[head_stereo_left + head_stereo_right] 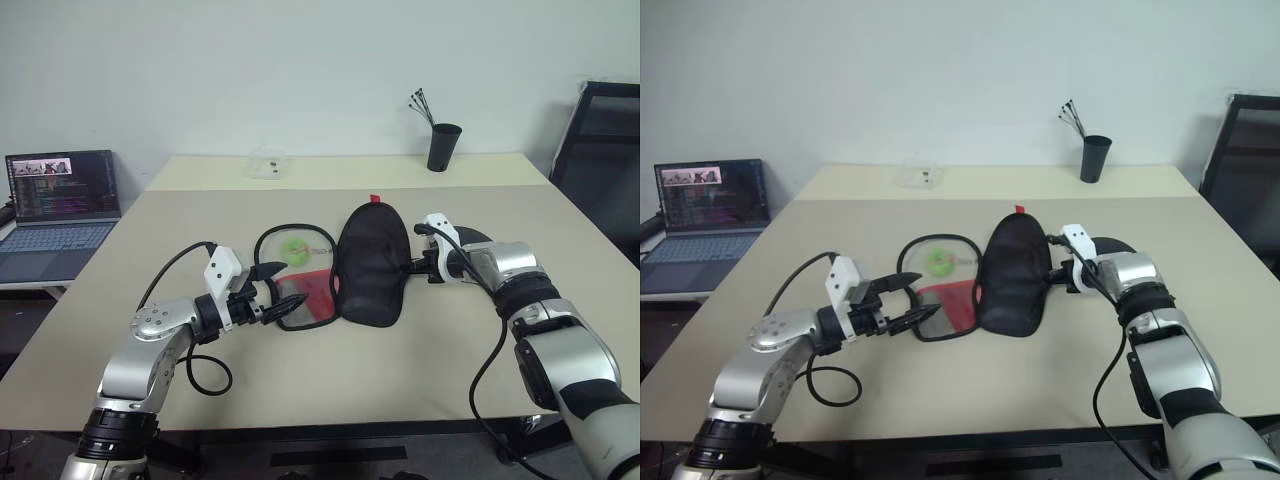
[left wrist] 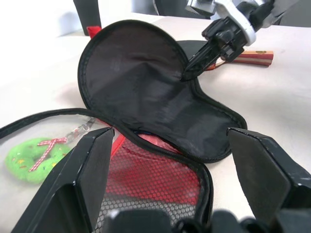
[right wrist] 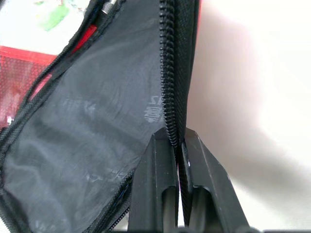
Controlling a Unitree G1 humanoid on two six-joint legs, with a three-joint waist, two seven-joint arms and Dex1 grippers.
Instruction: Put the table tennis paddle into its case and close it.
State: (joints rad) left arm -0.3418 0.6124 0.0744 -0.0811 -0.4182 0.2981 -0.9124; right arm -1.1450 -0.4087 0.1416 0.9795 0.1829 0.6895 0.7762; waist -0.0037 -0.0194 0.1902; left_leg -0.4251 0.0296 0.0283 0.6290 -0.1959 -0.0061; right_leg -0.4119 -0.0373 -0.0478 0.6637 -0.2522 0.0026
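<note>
The case [image 1: 340, 275] lies unzipped in the middle of the worktop [image 1: 300, 380]. The right claw [image 1: 408, 268] is clenched on the zipper edge of its raised black flap, at 3 o'clock. The left claw [image 1: 285, 285] stands released at 9 o'clock, beside the mesh half. The table tennis paddle [image 2: 245, 56] lies behind the right claw.

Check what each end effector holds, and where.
Right end effector pinches the case flap's zippered edge. Left end effector is open, holding nothing.
</note>
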